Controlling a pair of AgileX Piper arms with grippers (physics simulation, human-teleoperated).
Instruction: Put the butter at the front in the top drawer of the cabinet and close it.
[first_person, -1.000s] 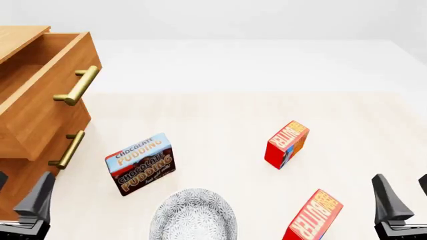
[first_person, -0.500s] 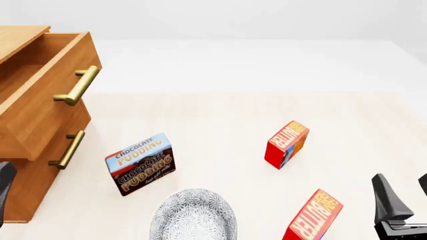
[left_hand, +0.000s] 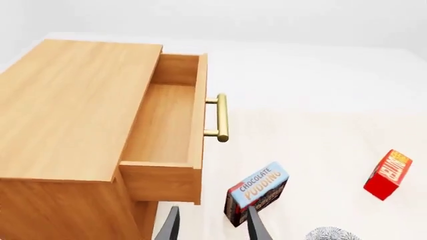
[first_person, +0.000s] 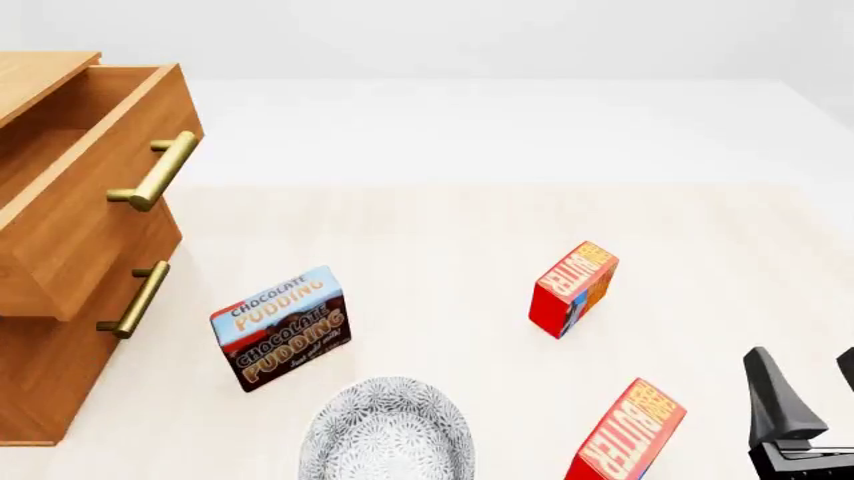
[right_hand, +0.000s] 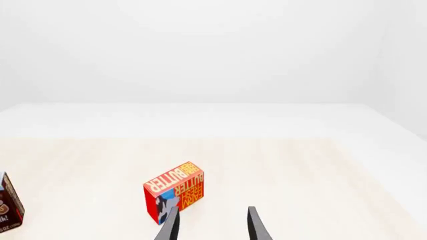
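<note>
- Gone from the front view, the left gripper (left_hand: 211, 225) is raised, fingers apart, empty, above the cabinet (left_hand: 73, 130) and its pulled-out top drawer (left_hand: 167, 132).
- Right gripper (right_hand: 211, 225) hangs low, fingers parted, empty; the butter (first_person: 625, 432) stands just beside it.

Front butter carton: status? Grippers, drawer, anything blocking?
Both grippers open, empty: left gripper, right gripper. Front butter on table, untouched. Top drawer open. Nothing in the way.
</note>
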